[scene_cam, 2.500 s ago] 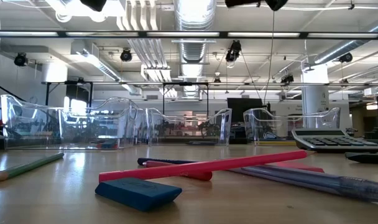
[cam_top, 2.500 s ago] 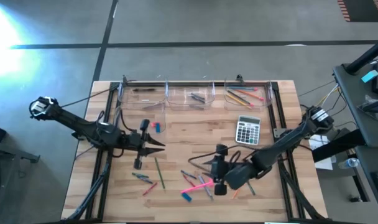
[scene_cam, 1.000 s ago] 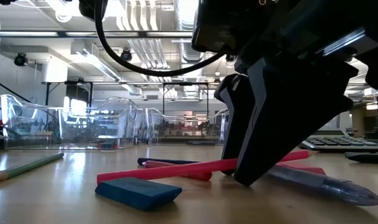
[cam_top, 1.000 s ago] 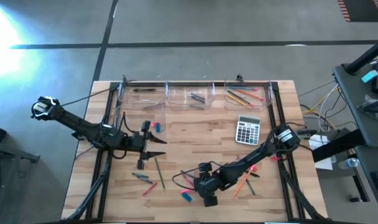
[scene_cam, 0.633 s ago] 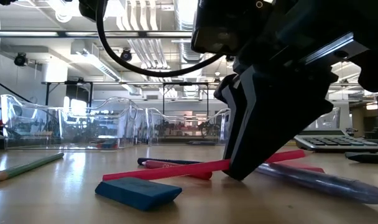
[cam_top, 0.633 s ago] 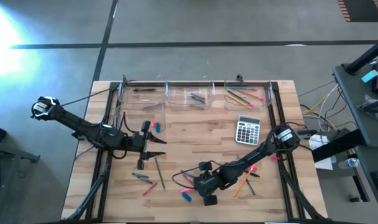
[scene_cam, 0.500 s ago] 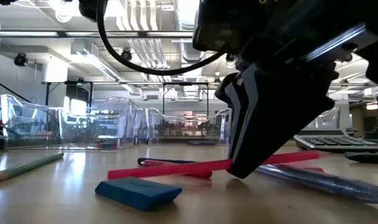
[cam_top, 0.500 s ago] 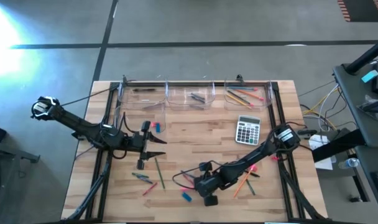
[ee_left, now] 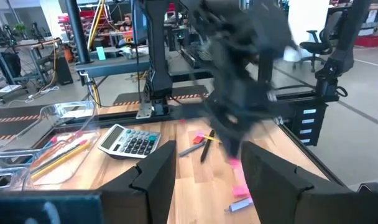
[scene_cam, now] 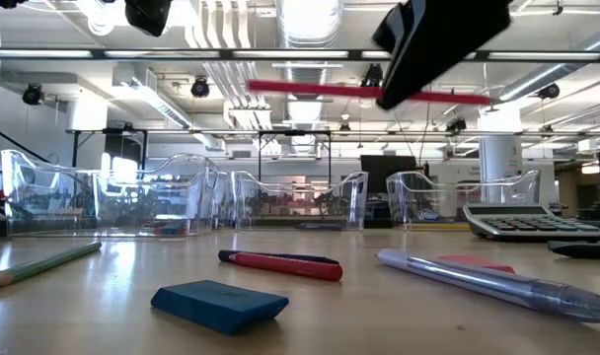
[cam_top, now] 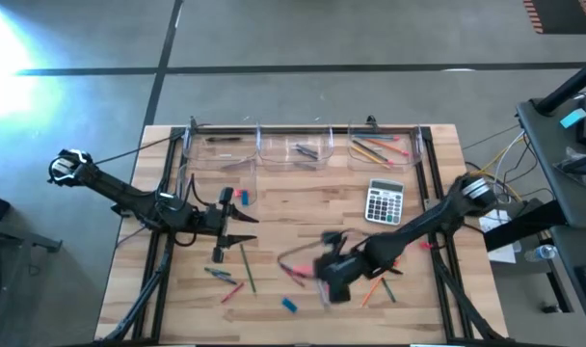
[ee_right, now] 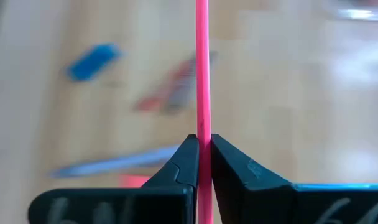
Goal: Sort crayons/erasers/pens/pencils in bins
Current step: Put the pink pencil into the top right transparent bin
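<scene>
From above, we see the right gripper (cam_top: 330, 273) over the near middle of the wooden table (cam_top: 303, 202), blurred, with a pink pencil (cam_top: 298, 255) in it. The left gripper (cam_top: 243, 227) hangs over the table's left part, just near of a clear bin (cam_top: 214, 183) holding pink and blue erasers (cam_top: 239, 196). Three more bins (cam_top: 307, 145) line the far edge, and a grey calculator (cam_top: 384, 201) lies near of the rightmost. A blue eraser (cam_top: 289, 305) and loose pencils (cam_top: 247, 268) lie on the near part.

At table height, we see the pink pencil (scene_cam: 330, 91) level and well above the tabletop, clamped in the dark right gripper (scene_cam: 433, 39). Below lie a blue eraser (scene_cam: 219, 304), a red pen (scene_cam: 280, 263) and a clear pen (scene_cam: 483, 283).

From the left wrist, we see its fingers (ee_left: 155, 177) spread apart, grasping nothing, with the calculator (ee_left: 129, 140) beyond.

From the right wrist, we see the fingers (ee_right: 184, 165) pinched tight on the pink pencil (ee_right: 202, 74).
</scene>
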Robot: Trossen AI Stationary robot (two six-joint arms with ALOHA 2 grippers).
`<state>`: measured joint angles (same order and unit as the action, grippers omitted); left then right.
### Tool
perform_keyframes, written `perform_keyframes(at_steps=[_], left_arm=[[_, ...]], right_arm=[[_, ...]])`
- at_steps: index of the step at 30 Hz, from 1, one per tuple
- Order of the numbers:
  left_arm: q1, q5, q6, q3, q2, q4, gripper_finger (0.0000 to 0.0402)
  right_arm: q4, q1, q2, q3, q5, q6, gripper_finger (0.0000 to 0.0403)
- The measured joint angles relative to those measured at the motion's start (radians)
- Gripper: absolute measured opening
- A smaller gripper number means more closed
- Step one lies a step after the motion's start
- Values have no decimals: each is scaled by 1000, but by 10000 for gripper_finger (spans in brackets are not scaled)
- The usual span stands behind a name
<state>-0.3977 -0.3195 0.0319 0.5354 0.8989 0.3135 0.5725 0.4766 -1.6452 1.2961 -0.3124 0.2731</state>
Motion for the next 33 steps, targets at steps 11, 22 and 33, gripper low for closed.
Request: perform_keyframes(at_steps=[11, 22, 33], left_arm=[[0, 0, 0, 0, 0, 0, 167], [0, -5, 1, 0, 0, 10, 167], [0, -7, 1, -2, 0, 11, 167]], right_arm=[[45, -147, 572, -350, -571, 70, 23], [37, -600, 831, -598, -495, -122, 23], [-87, -879, 663, -599, -411, -489, 23]])
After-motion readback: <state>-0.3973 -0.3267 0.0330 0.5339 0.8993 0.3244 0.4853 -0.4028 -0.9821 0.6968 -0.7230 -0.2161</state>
